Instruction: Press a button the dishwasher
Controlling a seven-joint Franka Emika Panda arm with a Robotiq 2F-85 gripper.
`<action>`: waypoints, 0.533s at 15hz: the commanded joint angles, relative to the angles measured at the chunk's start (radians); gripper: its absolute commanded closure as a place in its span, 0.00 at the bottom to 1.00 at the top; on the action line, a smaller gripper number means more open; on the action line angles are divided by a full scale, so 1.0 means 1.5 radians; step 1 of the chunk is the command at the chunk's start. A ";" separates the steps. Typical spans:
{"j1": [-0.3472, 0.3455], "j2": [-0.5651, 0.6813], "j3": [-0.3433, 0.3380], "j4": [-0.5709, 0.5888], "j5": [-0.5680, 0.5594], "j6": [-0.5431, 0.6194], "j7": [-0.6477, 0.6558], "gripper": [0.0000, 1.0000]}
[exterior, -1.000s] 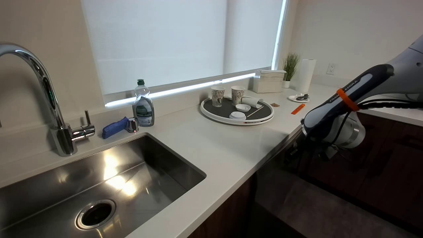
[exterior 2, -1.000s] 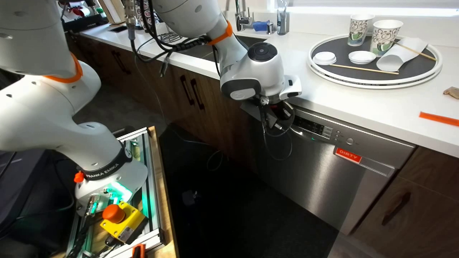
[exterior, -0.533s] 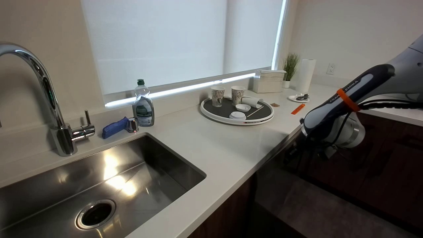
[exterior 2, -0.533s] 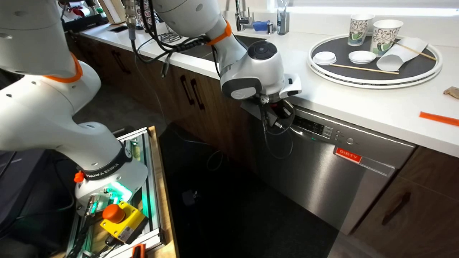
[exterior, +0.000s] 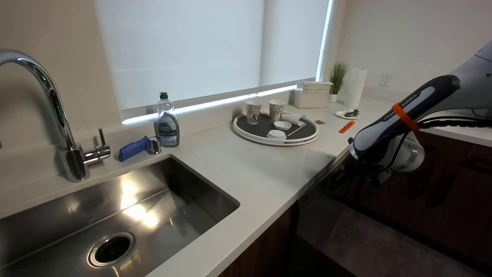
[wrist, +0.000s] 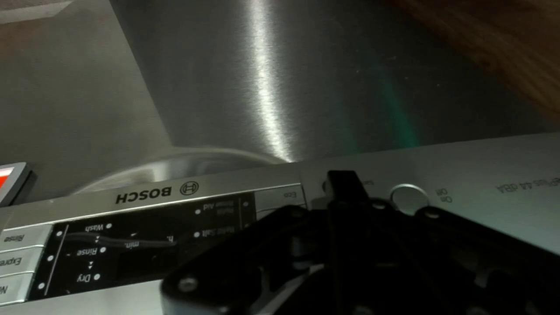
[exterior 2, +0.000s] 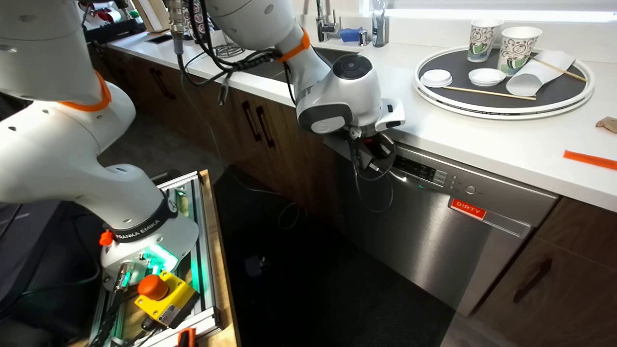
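Round tray [exterior 2: 491, 101] on the counter [exterior: 246, 169], both exterior views: holds two patterned paper cups [exterior 2: 519, 50], upright, insides not readable; two white lids [exterior 2: 436, 78]; two thin wooden sticks [exterior 2: 487, 93], one lying across a curled piece of white paper [exterior 2: 540, 77]. White plate [exterior: 338, 114]: dark items [exterior: 351, 112], too small to count. White pot [exterior: 333, 98]: one grass plant [exterior: 338, 77]. Lidded box [exterior: 313, 96]: one, contents hidden. Sink [exterior: 184, 238]: one drain [exterior: 111, 249] in its floor; one soap bottle [exterior: 167, 129] near its corner. Dishwasher [exterior 2: 424, 241]: steel front, built in under the counter, wood cabinets [exterior 2: 578, 284] on both sides; one red DIRTY sign [exterior 2: 467, 208] on it. Wrist view, lettering upside down: panel [wrist: 472, 175] carries one round On/Off button [wrist: 409, 199], one Eco button [wrist: 280, 196], three program buttons [wrist: 17, 262] in a column. Gripper [wrist: 344, 177]: fingers clenched together, tips over the panel between Eco and On/Off in that view; whether they touch it, cannot tell.
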 commanded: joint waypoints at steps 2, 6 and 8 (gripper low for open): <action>0.003 0.016 -0.002 0.008 -0.023 0.015 0.034 1.00; 0.012 0.020 -0.012 0.013 -0.033 0.019 0.051 1.00; 0.013 0.024 -0.014 0.017 -0.038 0.019 0.060 1.00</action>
